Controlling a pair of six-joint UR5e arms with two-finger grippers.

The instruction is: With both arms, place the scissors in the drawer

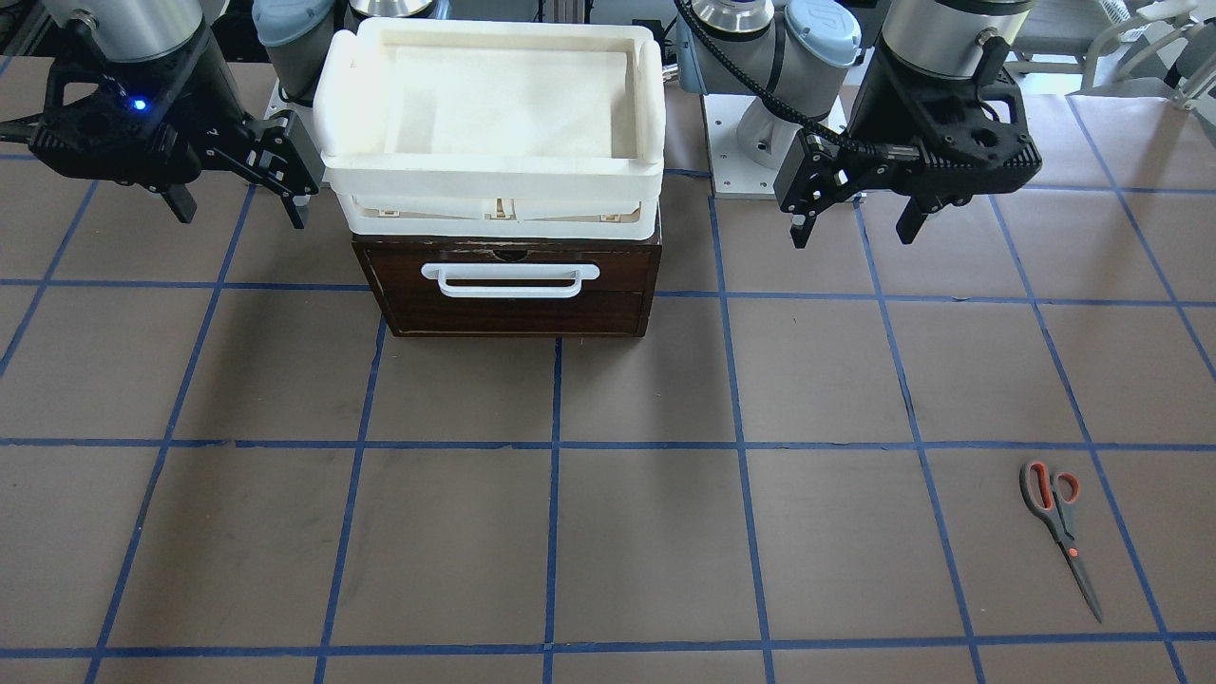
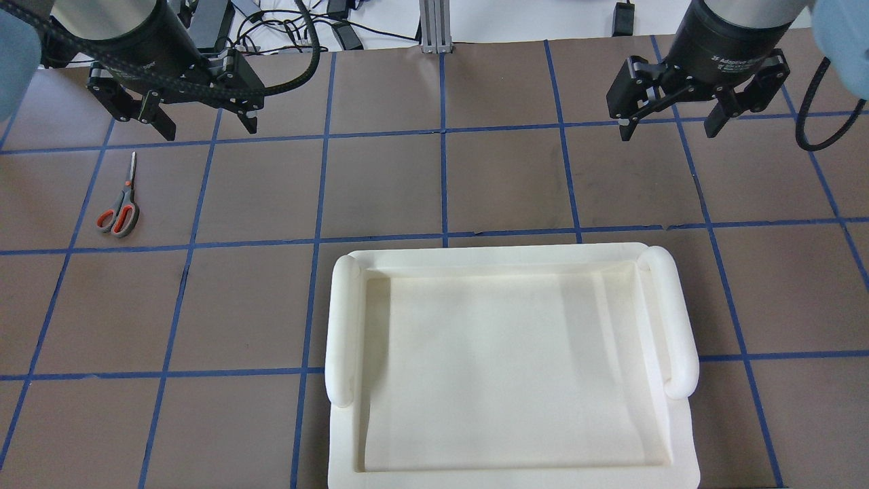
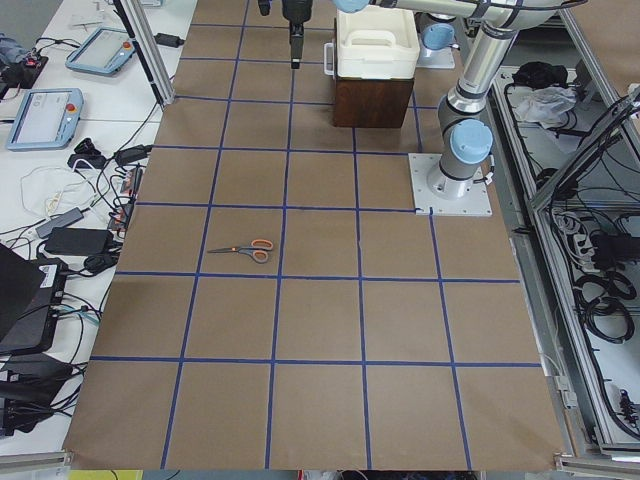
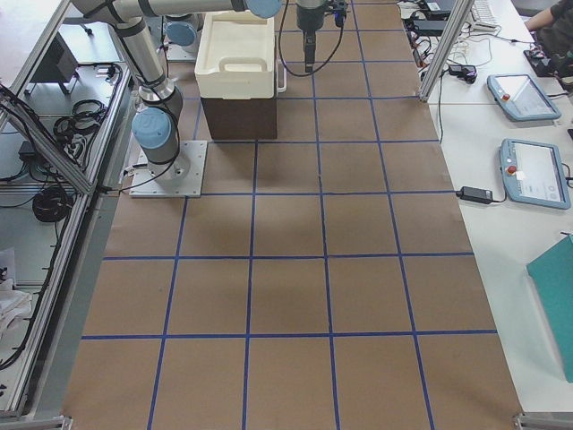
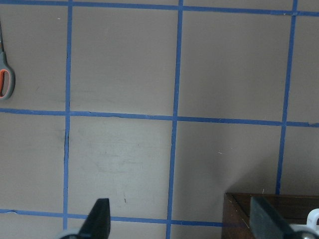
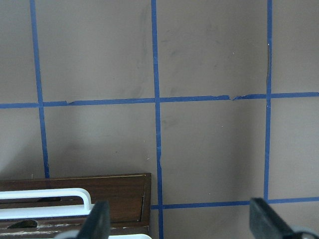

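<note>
Brown table (image 1: 646, 380), blue tape grid (image 1: 554, 532) — left hand (image 1: 853, 233) and right hand (image 1: 242, 214) both agape (scissors (image 1: 1059, 527) flat, far from drawer (image 1: 513, 312)).

The right hand (image 2: 669, 130) has small white letters on its round black body. They say "2F Adaptive". More letters come after that, but they are too small to read. The left hand (image 2: 208, 129) has small white letters on its round black body too. They are too blurry to read. Two flat screens (image 3: 42, 117) lie beside the desk (image 3: 320, 320). The marks on them are too tiny to read.
</note>
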